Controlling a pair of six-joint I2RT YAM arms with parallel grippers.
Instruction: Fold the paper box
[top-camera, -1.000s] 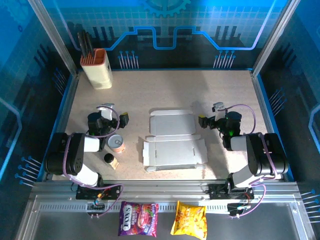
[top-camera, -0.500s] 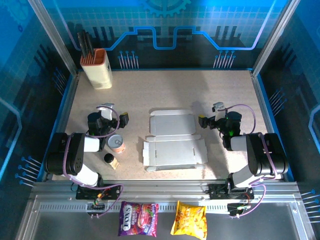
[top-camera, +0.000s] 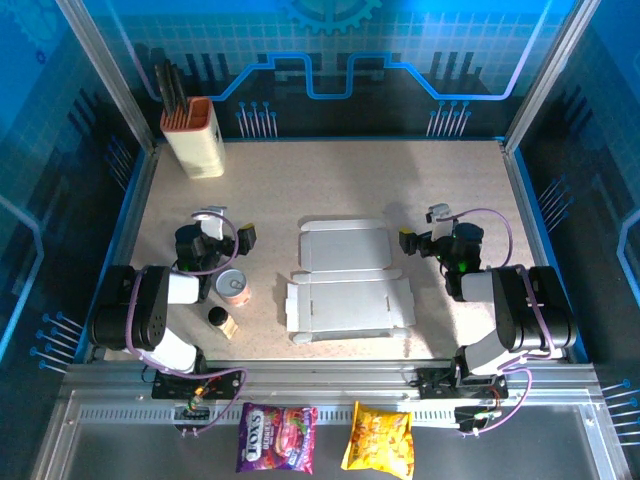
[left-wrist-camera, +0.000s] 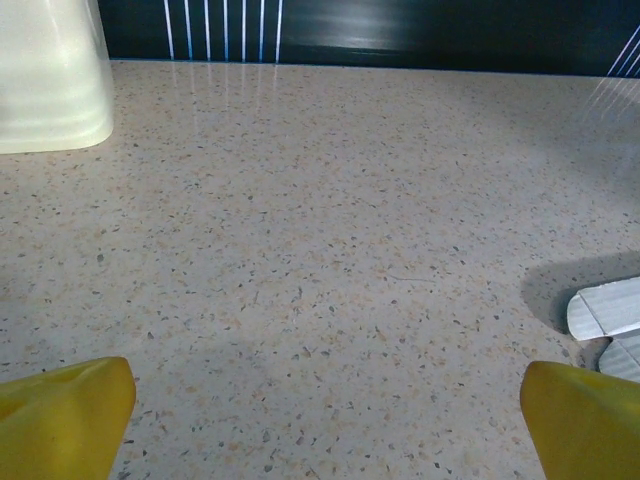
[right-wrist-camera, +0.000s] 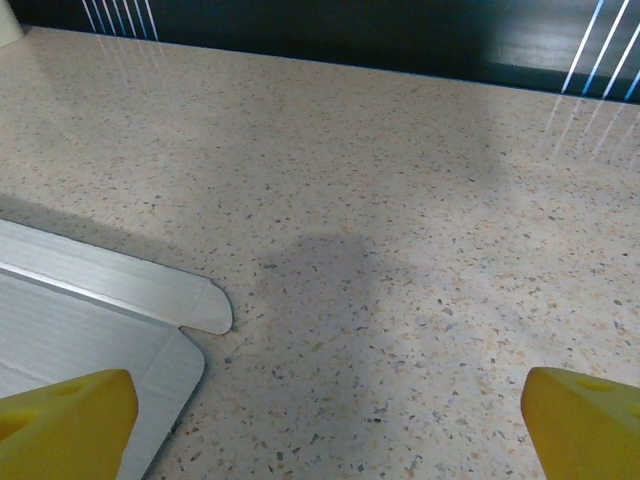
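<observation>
Both jaws are spread wide and empty. The left gripper (top-camera: 246, 238) sits well left of the paper box (top-camera: 345, 290), and the right gripper (top-camera: 404, 243) sits just right of its far panel. The box lies flat and unfolded mid-table (top-camera: 450, 180), between them. It's a thin sheet flush on the surface, so your fingers may skid over an edge or shove the whole sheet instead of lifting a flap. A left-arm sweep could clip the can (top-camera: 233, 288). The middle crease runs left-right, with the narrower panel far and the wider flapped panel near.
</observation>
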